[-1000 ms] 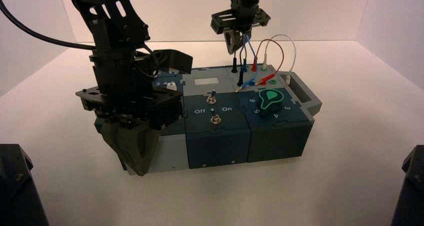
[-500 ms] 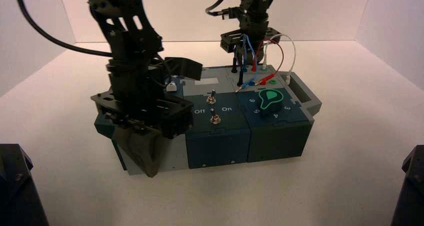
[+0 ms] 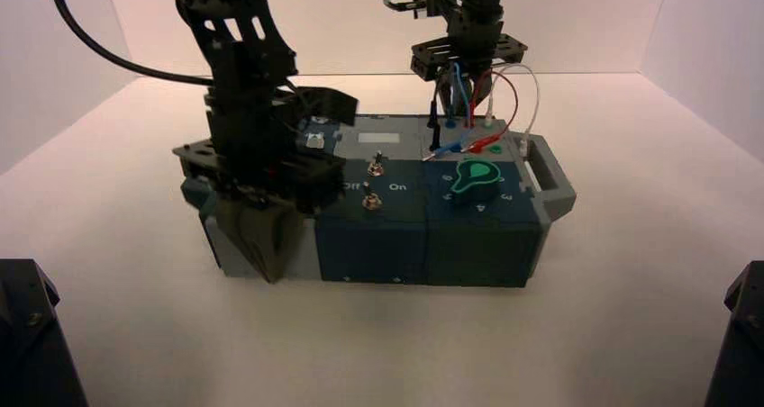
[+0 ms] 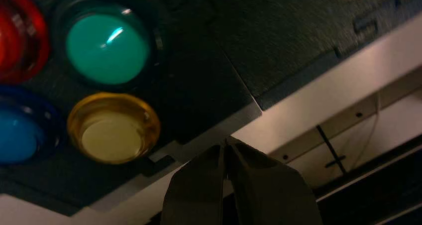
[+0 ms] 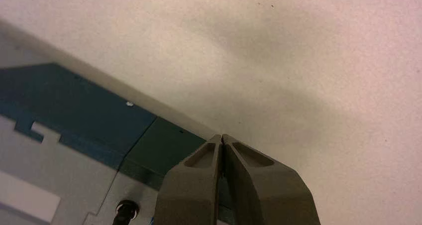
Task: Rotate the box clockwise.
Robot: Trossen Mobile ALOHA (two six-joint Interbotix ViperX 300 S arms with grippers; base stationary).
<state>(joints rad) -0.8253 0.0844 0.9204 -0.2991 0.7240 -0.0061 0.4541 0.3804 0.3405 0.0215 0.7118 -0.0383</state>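
The dark teal and grey box [image 3: 477,245] stands mid-table, its long front nearly square to me, with a green-edged dial [image 3: 475,177], two toggle switches [image 3: 377,166], looped wires [image 3: 504,92] and an end handle [image 3: 545,168]. My left gripper [image 3: 270,276] is shut and empty, with its tips down against the box's front left corner. In the left wrist view its tips [image 4: 226,141] touch the grey rim beside the yellow button [image 4: 113,128], near the green [image 4: 107,48], red [image 4: 15,36] and blue [image 4: 20,130] buttons. My right gripper [image 3: 448,99] is shut and empty at the box's far edge behind the wires; it also shows in the right wrist view [image 5: 221,138].
White walls close the table at the back and both sides. Two dark blocks sit at the near corners, left [image 3: 31,335] and right [image 3: 739,335]. Bare white table [image 3: 631,290] lies in front of the box and to its right.
The box has turned clockwise: its left end went back and its right end came nearer. My left gripper moved away from me with the left corner; my right gripper moved right along the far edge.
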